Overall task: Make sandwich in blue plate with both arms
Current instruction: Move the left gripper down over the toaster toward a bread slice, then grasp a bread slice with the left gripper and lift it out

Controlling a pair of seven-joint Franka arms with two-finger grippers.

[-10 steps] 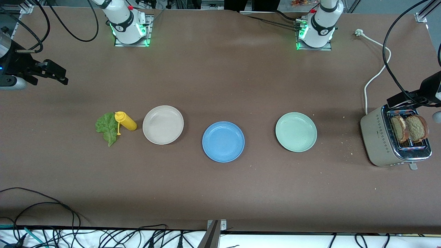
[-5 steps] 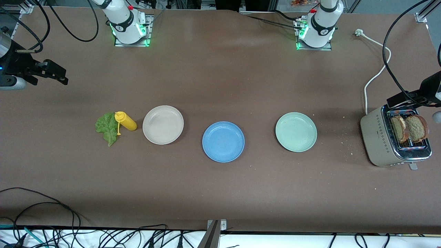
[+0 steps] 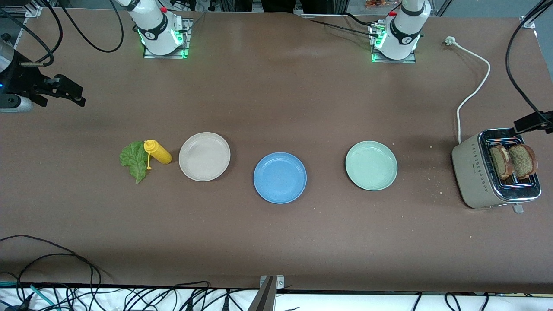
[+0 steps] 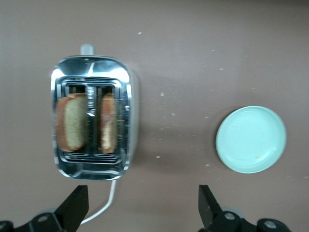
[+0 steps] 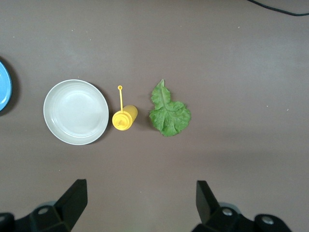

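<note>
From the front, the blue plate (image 3: 280,177) lies bare mid-table, with the beige plate (image 3: 204,156) at about its ten o'clock and the pale green plate (image 3: 371,165) at its two o'clock. A lettuce leaf (image 3: 135,160) and yellow squeeze bottle (image 3: 157,151) sit at the right arm's end; the toaster (image 3: 495,169), at the left arm's end, has two toast slices (image 3: 514,161) standing in its slots. The right gripper (image 3: 69,91) hangs over bare table.

In the left wrist view, the left gripper (image 4: 142,209) is spread wide over the toaster, holding nothing.

In the right wrist view, the right gripper is likewise wide apart and empty over bare table.
</note>
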